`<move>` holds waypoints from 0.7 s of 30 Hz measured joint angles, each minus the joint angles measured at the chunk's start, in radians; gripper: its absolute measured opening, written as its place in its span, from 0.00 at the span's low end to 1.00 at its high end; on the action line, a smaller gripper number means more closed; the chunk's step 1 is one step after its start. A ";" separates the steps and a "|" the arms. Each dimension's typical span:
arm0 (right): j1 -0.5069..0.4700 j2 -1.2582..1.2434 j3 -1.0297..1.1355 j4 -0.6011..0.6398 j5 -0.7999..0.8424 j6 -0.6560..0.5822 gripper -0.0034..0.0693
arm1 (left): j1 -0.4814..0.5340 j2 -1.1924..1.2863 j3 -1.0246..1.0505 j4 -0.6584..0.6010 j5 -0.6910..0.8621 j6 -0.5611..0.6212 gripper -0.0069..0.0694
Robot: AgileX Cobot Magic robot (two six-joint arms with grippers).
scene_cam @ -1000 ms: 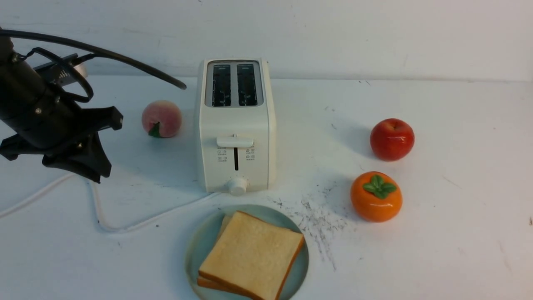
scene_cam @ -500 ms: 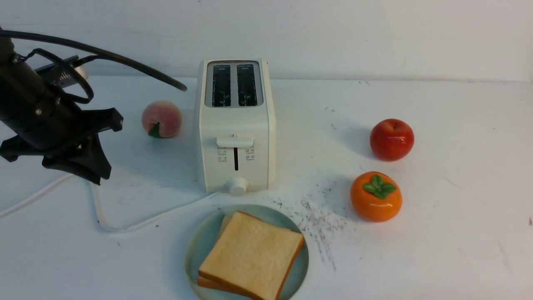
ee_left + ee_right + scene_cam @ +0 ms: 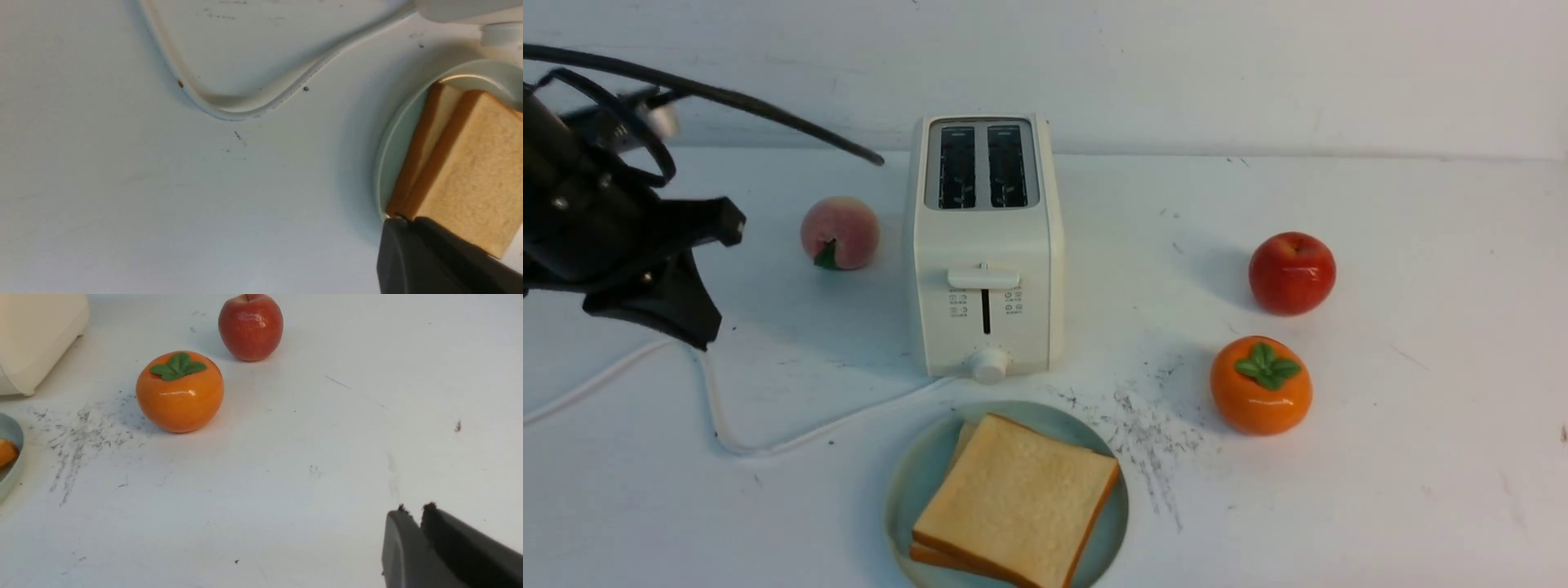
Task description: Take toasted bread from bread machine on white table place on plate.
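We see 2 slices of toasted bread (image 3: 1017, 498) stacked flat on the plate (image 3: 913, 482); the plate sits at the near edge of the white table (image 3: 1380, 457), just in front of the bread machine (image 3: 985, 245). The top slice covers most of the one under it; both slots on top of the bread machine look dark, with no bread poking out. A white cord (image 3: 792, 437) runs from the bread machine off to the left across the table.

Our left gripper (image 3: 686, 314) hangs in the air at the far left, well apart from the plate; its jaws are pressed together and hold nothing. Our right gripper (image 3: 412, 512) shows only in the right wrist view; its 2 tips sit almost together with a thin gap, and nothing is between them.

A peach (image 3: 840, 233) sits just left of the bread machine; a red apple (image 3: 1291, 273) and an orange persimmon (image 3: 1260, 385) sit to the right, the persimmon nearer to us.
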 joint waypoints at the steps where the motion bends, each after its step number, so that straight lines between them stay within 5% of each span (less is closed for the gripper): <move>1: 0.000 0.000 0.000 0.000 0.000 0.000 0.15 | 0.000 -0.042 0.000 -0.003 0.004 0.002 0.07; 15: -0.001 0.000 -0.001 0.004 0.019 0.009 0.18 | 0.000 -0.684 0.046 0.005 0.035 0.001 0.07; 21: -0.001 0.000 -0.010 0.036 0.069 0.129 0.18 | 0.000 -1.070 0.355 -0.117 -0.034 -0.037 0.07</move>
